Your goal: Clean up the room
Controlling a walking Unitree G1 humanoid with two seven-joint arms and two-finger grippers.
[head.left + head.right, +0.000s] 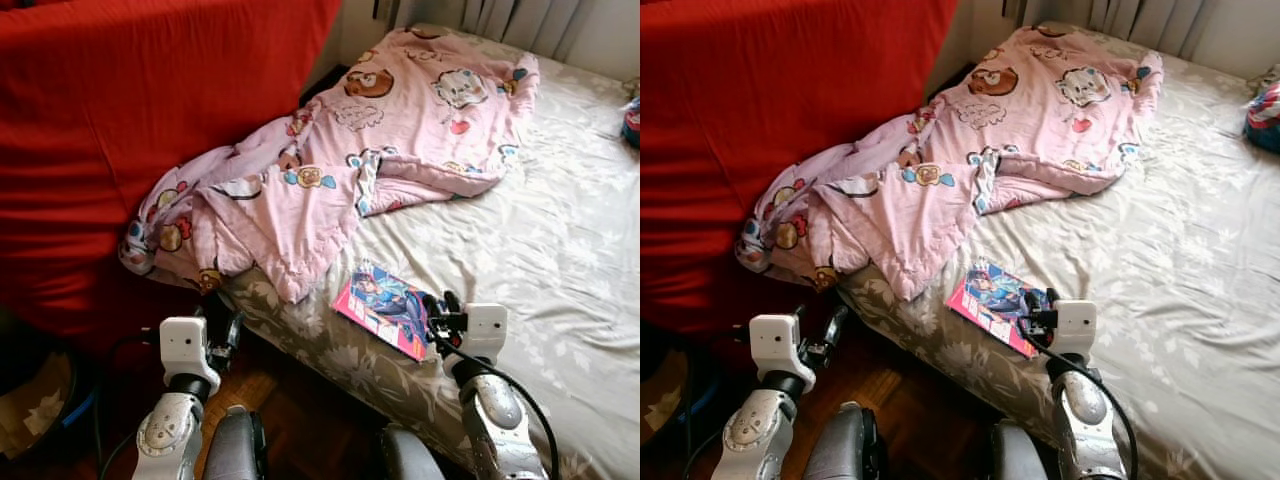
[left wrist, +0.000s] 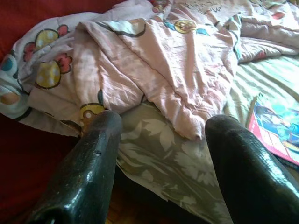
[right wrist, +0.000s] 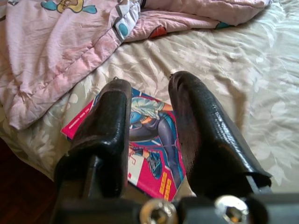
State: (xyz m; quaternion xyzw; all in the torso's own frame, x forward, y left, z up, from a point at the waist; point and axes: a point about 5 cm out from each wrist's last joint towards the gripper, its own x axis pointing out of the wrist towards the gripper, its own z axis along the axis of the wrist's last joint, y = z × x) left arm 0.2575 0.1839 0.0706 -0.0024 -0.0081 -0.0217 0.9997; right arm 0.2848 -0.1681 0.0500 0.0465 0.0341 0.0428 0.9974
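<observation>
Right claw (image 3: 147, 109) is held released just over the comic book (image 1: 385, 305), which is laid diagonally at the bed (image 1: 560, 250) edge; left claw (image 2: 161, 154), also released, is farther off.

Daylight's pretty bright on my feed, washing out the bed sheet (image 1: 560, 230) a bit. Floor (image 1: 290, 400) down low sits in deep shadow, and wrist cams look kinda soft.
</observation>
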